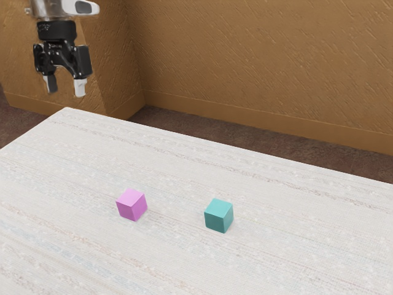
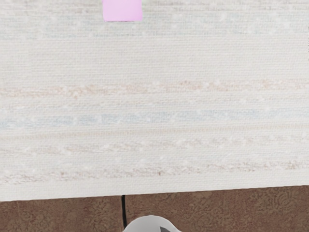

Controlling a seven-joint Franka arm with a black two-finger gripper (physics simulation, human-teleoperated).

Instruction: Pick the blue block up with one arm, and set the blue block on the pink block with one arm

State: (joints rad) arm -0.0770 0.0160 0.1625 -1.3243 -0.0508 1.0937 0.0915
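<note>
Exterior view: pale, streaked-grain table (image 1: 258,178) across the whole lower part, far edge running from the exterior view's left down toward its right. Beyond that edge, dark brown floor (image 1: 288,146). Behind it, tan rough-plaster wall (image 1: 258,55) with a baseboard (image 1: 258,119) along its foot and a corner jutting out near the exterior view's left. Gripper (image 1: 65,90) hanging high at the exterior view's upper left, above the table's far corner, pointing down, fingers apart, nothing between them. Pink block (image 1: 131,204) flat on the table near the middle. Blue block (image 1: 218,215), more teal than blue as rendered, also flat on the table, to the exterior view's right of the pink block: near it, not touching, bare table between. Blue block well apart from the gripper, far lower and toward the exterior view's right, with the pink block on the gripper's side of it. Each block turned so that one corner faces the camera. Wrist view: straight down on the table (image 2: 154,96), banded in cream, faint beige and faint blue-grey. Table edge visible, brown floor (image 2: 231,212) past it. Pink block (image 2: 122,10) partly cut off by the frame, far across the table from the hand, on the side away from that edge.
</note>
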